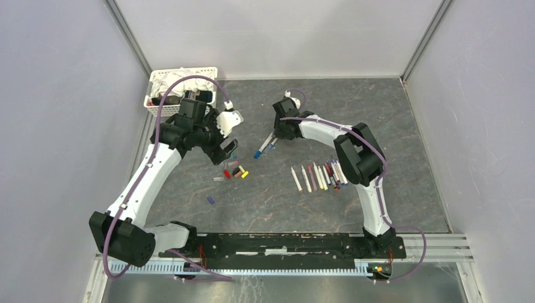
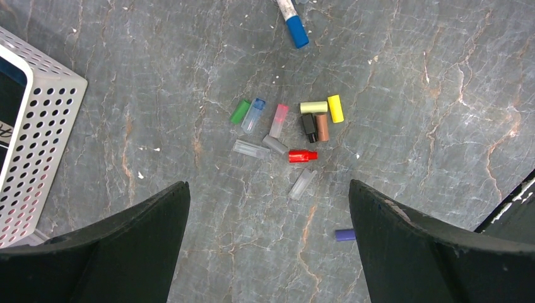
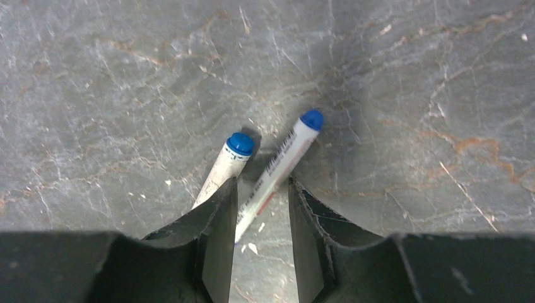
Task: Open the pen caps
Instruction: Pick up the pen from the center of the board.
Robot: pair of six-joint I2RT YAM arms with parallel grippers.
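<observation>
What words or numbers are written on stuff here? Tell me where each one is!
Nothing here can be read.
The pen between the fingers of the right gripper: dark and red print along its white barrel, too blurred to read.
The dark thing in the white basket: a white mark, cut off at the picture's edge, unreadable.
The pen caps: no print visible.

A: The table [image 2: 410, 76] looks like matt grey stone with rusty veins.
B: The caps [image 2: 303, 156] are smooth plastic, some glossy and opaque, others clear and frosted.
A: The basket [image 2: 44, 126]?
B: White perforated plastic. The pens [image 3: 277, 161] have smooth white printed barrels.
</observation>
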